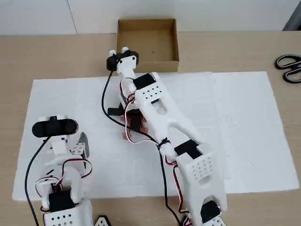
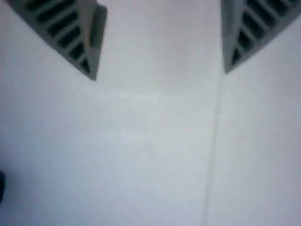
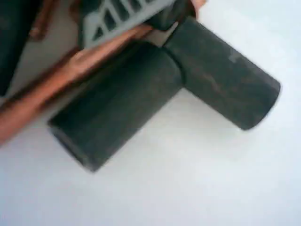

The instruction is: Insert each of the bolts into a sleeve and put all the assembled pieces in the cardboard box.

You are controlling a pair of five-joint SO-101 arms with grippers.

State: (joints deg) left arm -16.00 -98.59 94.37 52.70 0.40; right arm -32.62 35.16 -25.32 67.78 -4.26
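**A:** How far along is the task?

**B:** Barely begun, I'd judge. Nearest, toward the table's (image 1: pixel 47 56) near-left corner, the left gripper (image 2: pixel 160 70) hangs over the white sheet (image 1: pixel 235 117). It is spread wide and holds nothing.

**A:** And the parts?

**B:** They are in a small heap near the middle of the sheet. Two black sleeves (image 3: pixel 117 103) lie on their sides, touching end to flank at an angle. Copper-coloured bolts (image 3: pixel 61 80) lie alongside them. None that I can see is seated in a sleeve.

**A:** Is the right gripper on them?

**B:** The right gripper (image 3: pixel 141 19) is right at the heap, just beside a bolt and the sleeves. I cannot tell whether it is wide, narrow or holding something.

**A:** What about the cardboard box?

**B:** The cardboard box (image 1: pixel 160 66) sits beyond the heap at the table's far edge, and its floor shows bare cardboard. So every insertion and every delivery looks yet to be done.

**A:** Is anything in the way?

**B:** The right arm (image 1: pixel 164 117) stretches across the heap and hides much of it from above. Its black cable (image 1: pixel 106 94) loops down close to the sleeves and might snag. The parts also crowd one another, so lifting one could nudge the rest. A pair of scissors (image 1: pixel 289 67) lies by the far-right edge, well apart from all this.
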